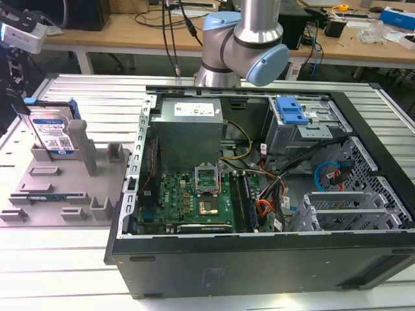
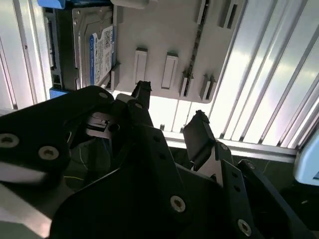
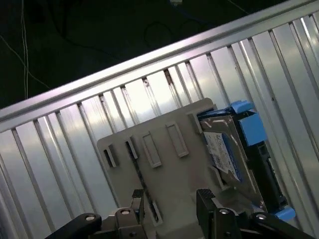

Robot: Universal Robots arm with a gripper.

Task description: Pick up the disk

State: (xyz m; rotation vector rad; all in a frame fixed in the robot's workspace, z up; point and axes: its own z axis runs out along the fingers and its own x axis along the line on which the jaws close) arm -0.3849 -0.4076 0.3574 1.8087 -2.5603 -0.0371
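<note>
Over the grey fixture [image 3: 164, 154] the gripper [image 3: 172, 201] hangs with its two black fingers [image 2: 198, 133] apart and nothing between them. In both wrist views, bare fixture or the slatted table [image 3: 75, 134] shows through the gap. The disk [image 3: 227, 149] is not held. It stands on edge in a slot at one end of the fixture, off to one side of the fingers and clear of them, with its white-and-blue label turned toward the rest of the fixture and blue rails along its edges. In the exterior view the disk stands upright at the fixture's far corner on that view's left, label toward the camera, with a grey post [image 1: 84, 146] just beside it. An open computer case [image 1: 259, 194] sits next to the fixture on the exterior view's right, and the arm [image 1: 243, 39] rises behind the case.
</note>
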